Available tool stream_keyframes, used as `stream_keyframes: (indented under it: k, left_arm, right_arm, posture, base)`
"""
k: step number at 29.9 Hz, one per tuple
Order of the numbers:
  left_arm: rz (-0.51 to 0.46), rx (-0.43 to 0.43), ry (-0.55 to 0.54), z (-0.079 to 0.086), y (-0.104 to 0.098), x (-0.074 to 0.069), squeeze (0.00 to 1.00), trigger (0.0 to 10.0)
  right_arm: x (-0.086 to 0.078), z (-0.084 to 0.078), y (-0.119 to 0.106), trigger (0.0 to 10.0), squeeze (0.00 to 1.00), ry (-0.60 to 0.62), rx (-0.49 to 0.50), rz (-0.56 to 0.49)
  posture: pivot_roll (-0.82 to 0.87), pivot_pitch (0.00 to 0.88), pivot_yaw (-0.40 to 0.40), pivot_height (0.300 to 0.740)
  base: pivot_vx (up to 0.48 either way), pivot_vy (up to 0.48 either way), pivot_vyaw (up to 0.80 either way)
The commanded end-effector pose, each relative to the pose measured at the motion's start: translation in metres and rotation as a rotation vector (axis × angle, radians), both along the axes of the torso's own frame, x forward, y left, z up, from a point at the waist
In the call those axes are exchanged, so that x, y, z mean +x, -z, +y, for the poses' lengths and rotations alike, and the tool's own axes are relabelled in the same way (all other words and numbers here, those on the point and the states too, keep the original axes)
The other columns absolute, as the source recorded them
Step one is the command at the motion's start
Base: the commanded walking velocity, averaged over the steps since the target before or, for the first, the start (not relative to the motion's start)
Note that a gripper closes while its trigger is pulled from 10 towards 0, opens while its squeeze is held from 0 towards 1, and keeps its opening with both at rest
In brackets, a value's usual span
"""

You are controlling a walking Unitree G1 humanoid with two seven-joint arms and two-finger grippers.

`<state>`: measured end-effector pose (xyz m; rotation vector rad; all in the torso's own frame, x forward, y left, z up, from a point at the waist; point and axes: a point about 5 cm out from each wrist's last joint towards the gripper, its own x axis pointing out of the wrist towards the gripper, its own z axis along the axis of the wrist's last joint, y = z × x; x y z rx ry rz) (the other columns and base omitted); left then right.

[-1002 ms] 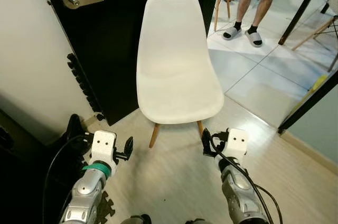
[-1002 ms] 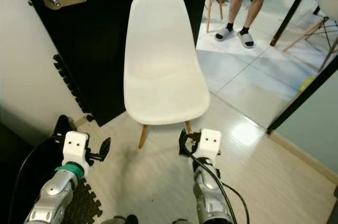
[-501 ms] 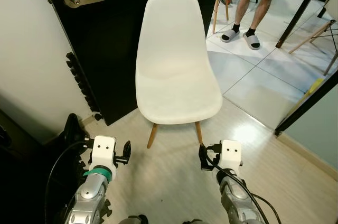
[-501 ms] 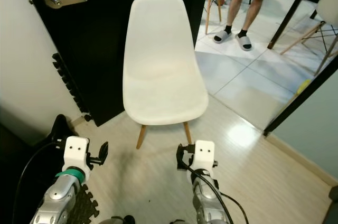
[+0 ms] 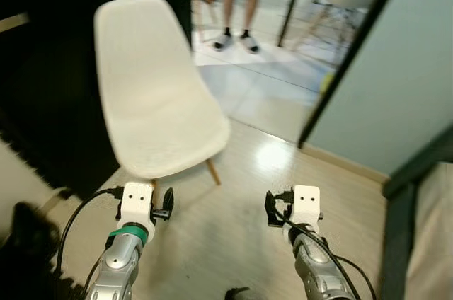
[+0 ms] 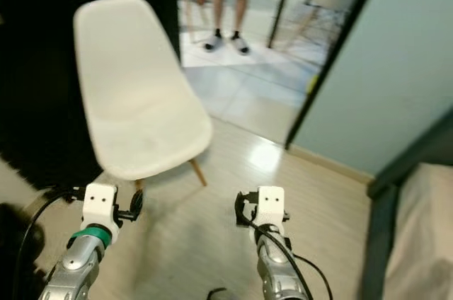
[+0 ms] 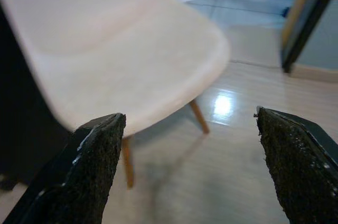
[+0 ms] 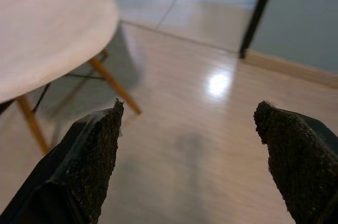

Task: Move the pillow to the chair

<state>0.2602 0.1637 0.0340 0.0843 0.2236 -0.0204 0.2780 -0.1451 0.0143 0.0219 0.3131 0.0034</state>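
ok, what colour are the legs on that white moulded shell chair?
Light tan wood. The white moulded shell chair shows its slanted wooden legs best in the right wrist view.

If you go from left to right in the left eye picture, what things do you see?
White chair → person's legs in the far room → black table leg → pale wall panel. Low in the picture, the left gripper comes before the right gripper.
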Motion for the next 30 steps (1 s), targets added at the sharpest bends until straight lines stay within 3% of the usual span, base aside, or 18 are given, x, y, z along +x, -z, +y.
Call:
stream_keyframes:
  k: [1,10,14,17,23,30]
  left_arm:
    - [0.018,0.018,-0.012,0.003,0.003,-0.003,0.0,10.0]
    - [0.023,0.016,-0.036,0.005,0.003,-0.003,0.0,10.0]
    - [0.031,0.029,-0.037,0.005,0.004,-0.003,0.0,10.0]
    - [0.037,0.035,-0.037,0.005,0.004,-0.003,0.0,10.0]
    - [0.029,0.031,-0.034,0.005,0.003,-0.003,0.0,10.0]
    - [0.027,0.037,-0.035,0.006,0.002,-0.006,0.0,10.0]
  right_arm:
    - [-0.003,0.004,0.004,10.0,0.0,-0.017,0.016,0.01]
    - [-0.005,0.006,0.005,10.0,0.0,-0.02,0.022,0.027]
    - [-0.005,0.006,0.005,10.0,0.0,0.009,0.09,0.023]
    - [-0.005,0.006,0.004,10.0,0.0,0.011,0.086,0.021]
    - [-0.005,0.0,0.002,10.0,0.0,0.037,-0.014,-0.004]
    - [-0.007,-0.004,0.002,10.0,0.0,0.033,-0.013,-0.02]
  posture:
    - [0.0,0.043,0.052,0.74]
    - [0.0,0.049,0.055,0.74]
    - [0.0,0.049,0.056,0.74]
    - [0.0,0.049,0.056,0.74]
    - [0.0,0.052,0.065,0.74]
    - [0.01,0.057,0.067,0.74]
  base:
    - [0.0,0.0,-0.8]
    - [0.0,0.0,-0.8]
    - [0.0,0.0,-0.8]
    - [0.0,0.0,-0.8]
    - [0.0,0.0,-0.8]
    - [0.0,0.0,-0.8]
